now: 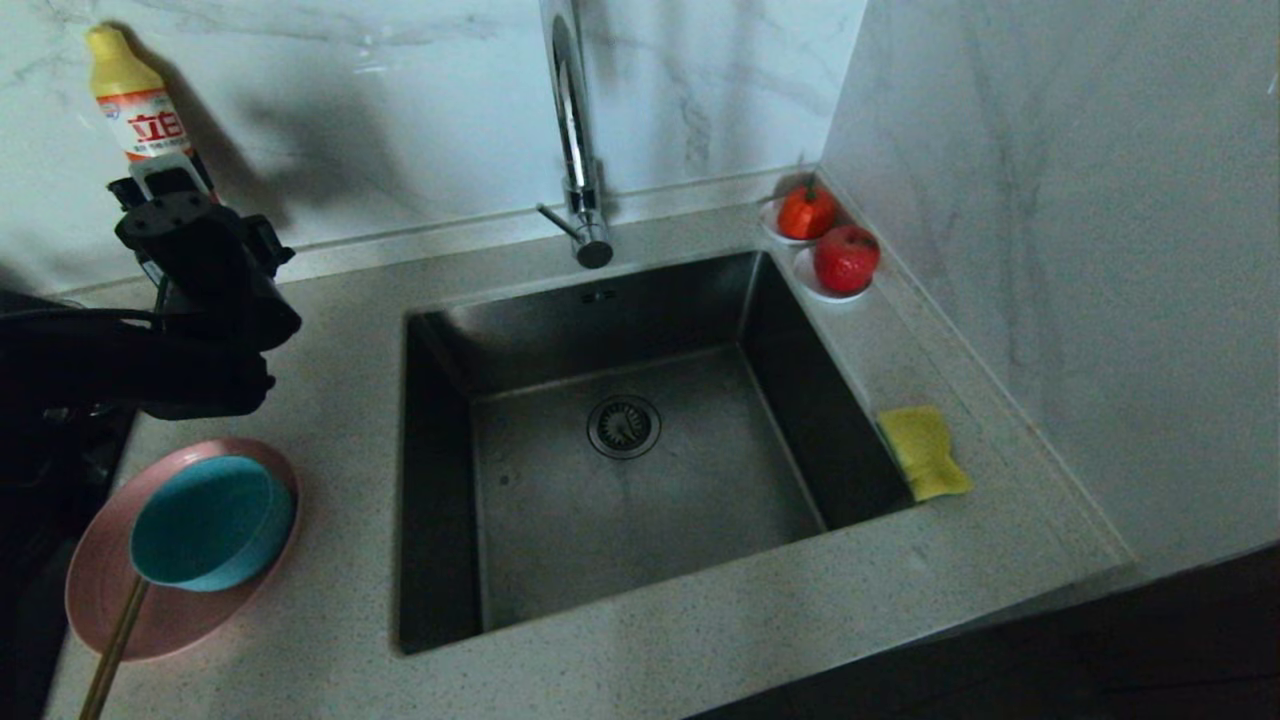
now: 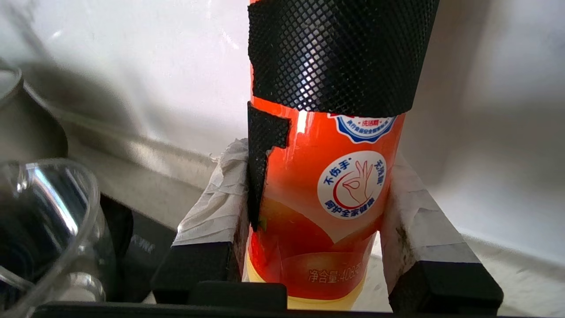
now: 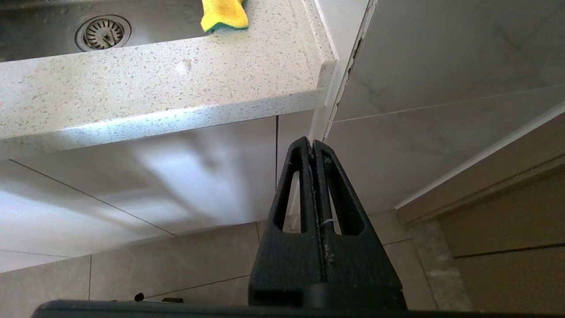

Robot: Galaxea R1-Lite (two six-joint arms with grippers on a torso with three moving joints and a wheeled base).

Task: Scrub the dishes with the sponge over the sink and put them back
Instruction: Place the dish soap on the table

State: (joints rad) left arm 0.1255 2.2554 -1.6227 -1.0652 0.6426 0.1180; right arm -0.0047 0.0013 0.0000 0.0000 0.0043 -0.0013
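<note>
Left hand [image 2: 315, 212] grips the orange detergent bottle [image 2: 326, 194] at the counter's [image 1: 700, 640] back-left corner.

Sink [image 1: 640, 480] basin open from above, with only the faucet [image 1: 575, 130] overhanging its back edge. Worktop [image 1: 760, 630] front strip bare. Left edge crowded: bottle [image 1: 135, 100] between the left gripper [image 2: 315, 221] fingers, plate [image 1: 170, 610] with bowl [image 1: 210, 525]. Back right corner holds two red fruits [image 1: 828, 240].

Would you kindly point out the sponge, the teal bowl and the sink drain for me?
sponge [image 1: 925, 452], head view, middle of its yellow face.
teal bowl [image 1: 205, 520], head view, inside of the bowl.
sink drain [image 1: 623, 426], head view, centre of the strainer.
</note>
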